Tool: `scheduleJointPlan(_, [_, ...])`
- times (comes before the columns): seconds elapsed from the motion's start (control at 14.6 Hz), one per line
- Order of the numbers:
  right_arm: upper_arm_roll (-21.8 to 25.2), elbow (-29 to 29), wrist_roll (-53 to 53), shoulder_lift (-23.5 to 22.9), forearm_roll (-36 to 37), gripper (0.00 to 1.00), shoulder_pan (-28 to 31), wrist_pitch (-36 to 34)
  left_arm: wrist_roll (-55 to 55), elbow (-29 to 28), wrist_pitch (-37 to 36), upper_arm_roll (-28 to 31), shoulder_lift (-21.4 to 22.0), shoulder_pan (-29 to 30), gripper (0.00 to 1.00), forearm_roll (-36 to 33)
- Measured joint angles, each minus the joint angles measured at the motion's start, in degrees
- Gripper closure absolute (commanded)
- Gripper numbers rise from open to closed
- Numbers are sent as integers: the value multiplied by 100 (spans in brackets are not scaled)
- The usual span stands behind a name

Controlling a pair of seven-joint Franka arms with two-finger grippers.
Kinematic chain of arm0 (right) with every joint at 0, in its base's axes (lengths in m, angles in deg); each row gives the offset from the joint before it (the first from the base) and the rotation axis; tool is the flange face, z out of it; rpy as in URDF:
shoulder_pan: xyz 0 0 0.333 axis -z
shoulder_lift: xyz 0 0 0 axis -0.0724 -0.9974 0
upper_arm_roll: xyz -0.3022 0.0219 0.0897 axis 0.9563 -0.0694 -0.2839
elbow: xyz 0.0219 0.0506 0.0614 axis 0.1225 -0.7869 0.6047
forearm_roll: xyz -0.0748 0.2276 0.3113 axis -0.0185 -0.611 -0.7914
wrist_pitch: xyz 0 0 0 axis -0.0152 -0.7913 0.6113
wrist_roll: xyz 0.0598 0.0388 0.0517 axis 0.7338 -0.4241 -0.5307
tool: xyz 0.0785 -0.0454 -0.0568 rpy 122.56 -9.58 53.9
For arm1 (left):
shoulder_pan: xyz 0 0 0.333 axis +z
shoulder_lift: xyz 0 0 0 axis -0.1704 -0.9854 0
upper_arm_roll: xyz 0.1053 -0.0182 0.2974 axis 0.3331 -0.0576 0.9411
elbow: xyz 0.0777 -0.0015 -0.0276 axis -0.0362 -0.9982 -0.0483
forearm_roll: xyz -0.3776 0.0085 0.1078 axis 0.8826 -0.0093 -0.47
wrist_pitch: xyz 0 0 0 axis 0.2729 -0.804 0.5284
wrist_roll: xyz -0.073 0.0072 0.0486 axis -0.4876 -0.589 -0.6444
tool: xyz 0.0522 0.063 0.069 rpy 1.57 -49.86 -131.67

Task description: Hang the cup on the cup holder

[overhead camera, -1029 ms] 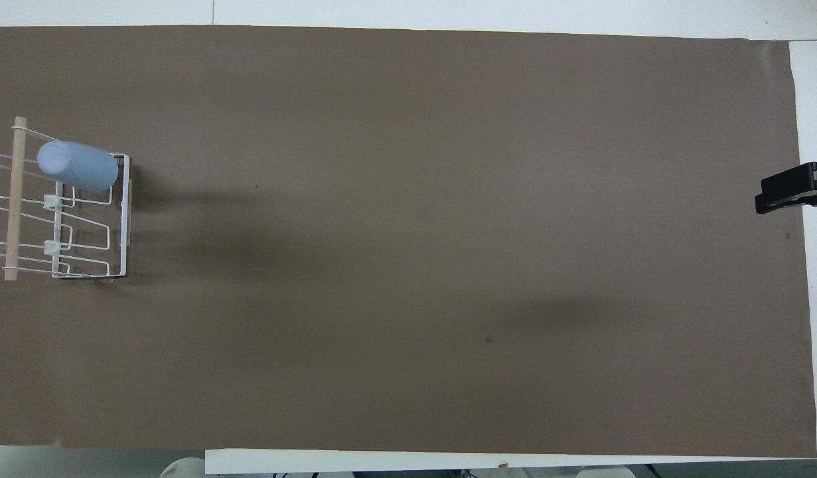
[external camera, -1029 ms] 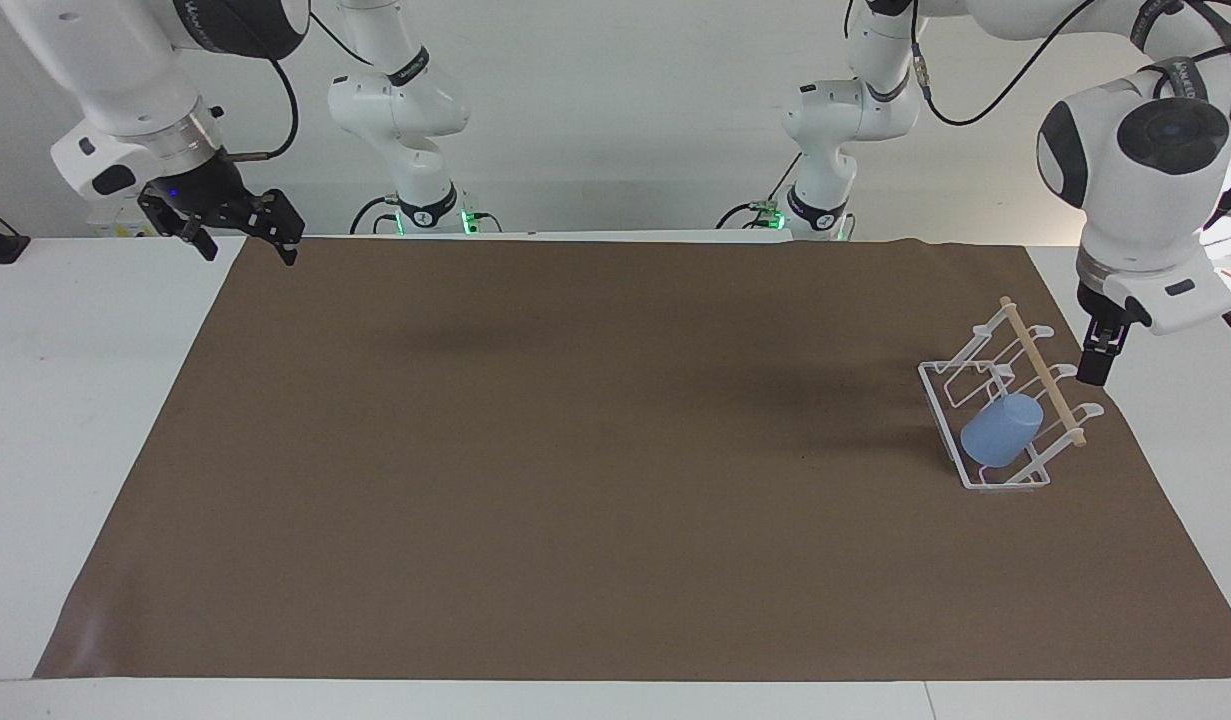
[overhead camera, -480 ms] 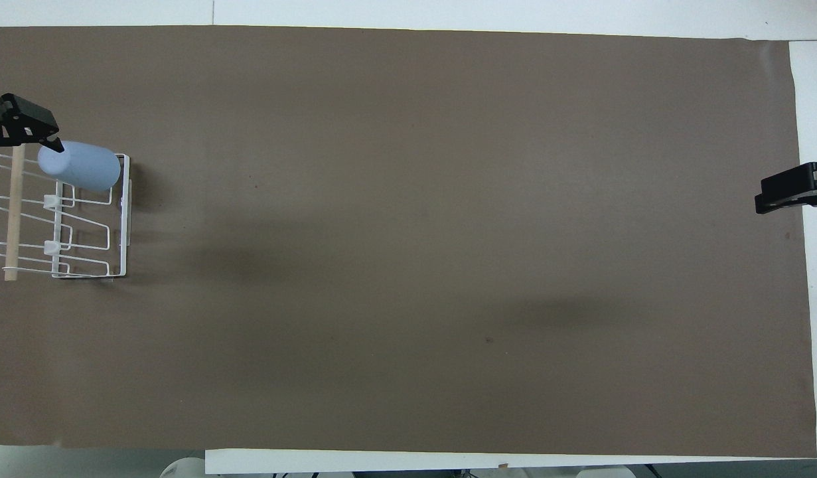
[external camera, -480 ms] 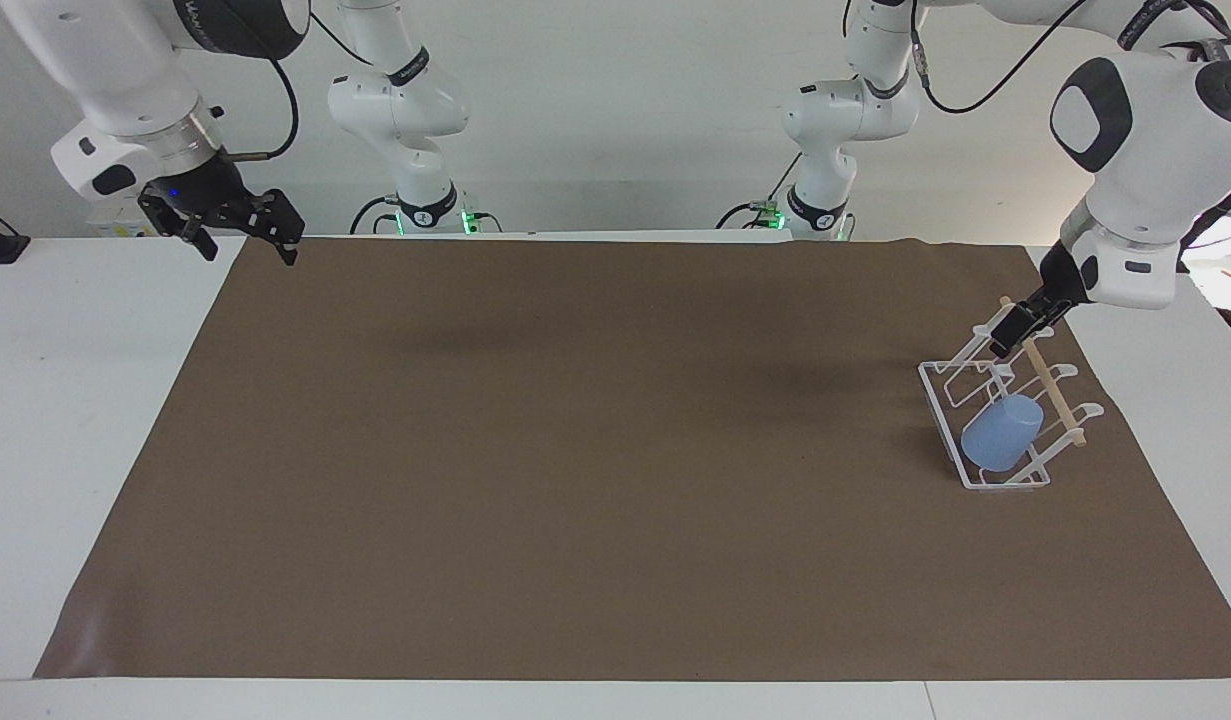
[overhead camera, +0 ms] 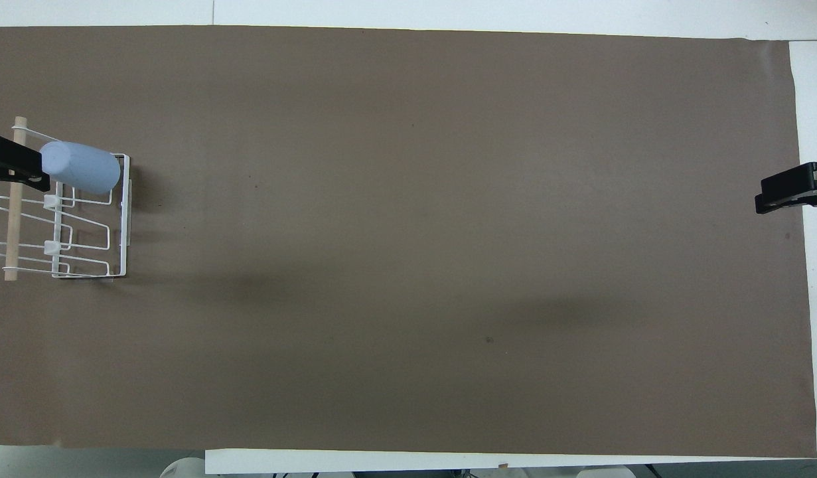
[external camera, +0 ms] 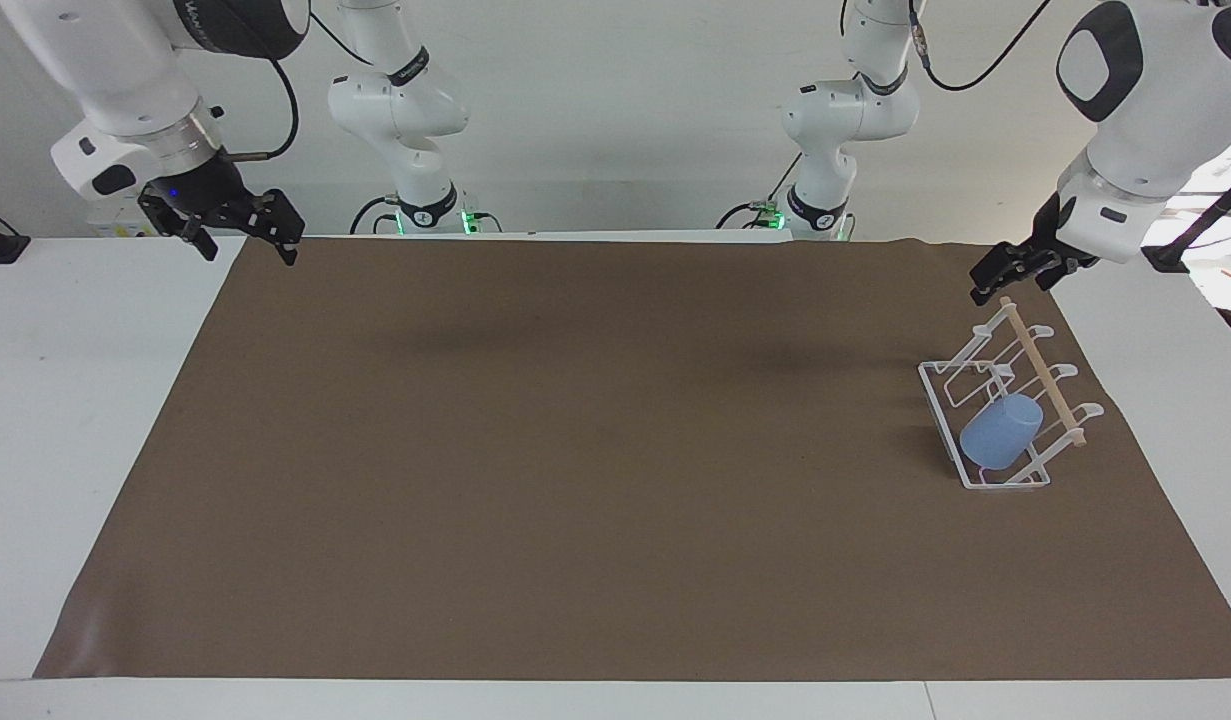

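The light-blue cup hangs tilted on a prong of the white wire cup holder, at the holder's end farther from the robots. It also shows in the overhead view, beside the wooden dowel of the holder. The holder stands at the left arm's end of the table. My left gripper is open and empty in the air, above the holder's middle, clear of the cup; only part of it shows from overhead. My right gripper is open and empty and waits over the right arm's end.
A brown mat covers most of the white table. Nothing else lies on the mat.
My left gripper has risen from beside the holder's dowel and swung up over the holder's middle. The cup stays on its prong. The right arm has not moved.
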Motion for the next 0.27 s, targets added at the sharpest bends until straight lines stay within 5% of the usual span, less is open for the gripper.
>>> scheduleJointPlan(0.27, [0,0,0,0,0,0,0,0,-380,24,-2,1,86,0,0,1])
